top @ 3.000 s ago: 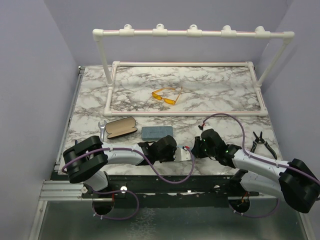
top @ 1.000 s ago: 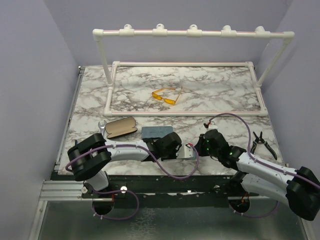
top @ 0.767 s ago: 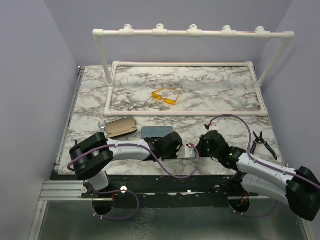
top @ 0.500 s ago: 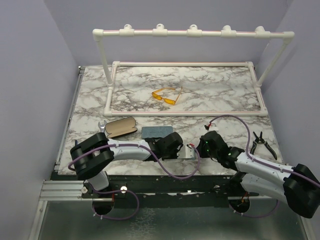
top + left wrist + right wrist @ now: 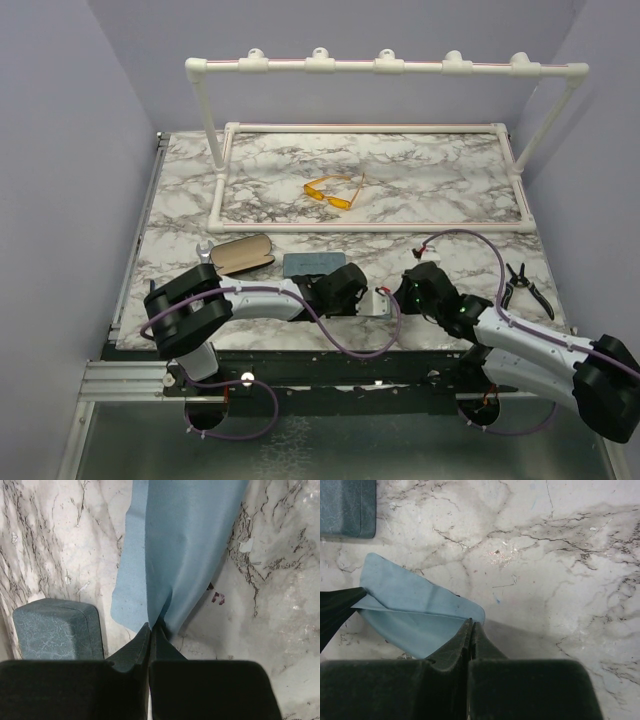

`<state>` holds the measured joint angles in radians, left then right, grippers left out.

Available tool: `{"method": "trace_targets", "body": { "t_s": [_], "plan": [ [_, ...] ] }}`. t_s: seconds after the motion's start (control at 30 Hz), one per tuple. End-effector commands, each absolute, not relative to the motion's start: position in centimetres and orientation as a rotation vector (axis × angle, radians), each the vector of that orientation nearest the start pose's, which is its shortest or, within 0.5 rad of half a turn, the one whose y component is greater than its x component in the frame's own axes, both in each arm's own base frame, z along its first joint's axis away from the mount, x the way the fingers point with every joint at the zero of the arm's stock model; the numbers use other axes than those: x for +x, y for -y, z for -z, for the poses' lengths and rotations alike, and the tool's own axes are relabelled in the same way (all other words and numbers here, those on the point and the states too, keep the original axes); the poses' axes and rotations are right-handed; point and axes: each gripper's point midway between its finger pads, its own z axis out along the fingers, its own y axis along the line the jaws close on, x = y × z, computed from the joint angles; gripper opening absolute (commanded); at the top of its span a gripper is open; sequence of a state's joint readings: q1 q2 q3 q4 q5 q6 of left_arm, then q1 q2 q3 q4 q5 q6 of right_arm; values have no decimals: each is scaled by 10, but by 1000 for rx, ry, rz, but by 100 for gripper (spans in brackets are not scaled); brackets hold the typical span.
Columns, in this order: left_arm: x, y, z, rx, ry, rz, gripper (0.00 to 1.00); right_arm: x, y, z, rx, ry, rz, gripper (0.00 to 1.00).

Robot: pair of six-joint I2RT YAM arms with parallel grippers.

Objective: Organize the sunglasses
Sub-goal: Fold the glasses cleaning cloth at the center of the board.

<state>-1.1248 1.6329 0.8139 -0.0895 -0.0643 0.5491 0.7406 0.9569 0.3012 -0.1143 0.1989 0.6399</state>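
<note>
The yellow-orange sunglasses (image 5: 330,192) lie unfolded on the marble table inside the white pipe frame, far from both arms. My left gripper (image 5: 366,300) (image 5: 151,626) is shut on one end of a light blue cloth (image 5: 380,303) (image 5: 185,545). My right gripper (image 5: 393,298) (image 5: 471,623) is shut on the other end of the same cloth (image 5: 415,610). The cloth hangs folded between the two grippers near the table's front edge. The grey-blue case (image 5: 315,264) (image 5: 57,627) (image 5: 347,507) lies shut just behind the left gripper.
An open black oval case (image 5: 241,256) lies left of the grey-blue case, with a small wrench (image 5: 204,256) beside it. Black pliers (image 5: 524,285) rest at the right edge. A white pipe rack (image 5: 385,65) stands over the far half of the table.
The left gripper stays shut on the cloth, and the right gripper has closed on it. The left arm has barely moved, and the cloth between the two grippers looks about the same.
</note>
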Motion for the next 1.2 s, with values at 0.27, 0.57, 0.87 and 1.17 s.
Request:
{"method": "trace_targets", "body": {
  "t_s": [0.27, 0.57, 0.87, 1.17],
  "plan": [
    [204, 315, -26, 1822, -1662, 70, 51, 194, -161, -28, -29, -2384, -416, 1],
    [199, 307, -57, 1784, -1612, 131, 74, 200, -189, -54, -209, -2330, -541, 3],
    [155, 312, -58, 1910, -1425, 462, 66, 189, -213, -35, -202, -2441, -668, 1],
    [149, 319, -39, 1953, -1384, 458, 40, 183, -188, -11, -32, -2539, -521, 1]
  ]
}}
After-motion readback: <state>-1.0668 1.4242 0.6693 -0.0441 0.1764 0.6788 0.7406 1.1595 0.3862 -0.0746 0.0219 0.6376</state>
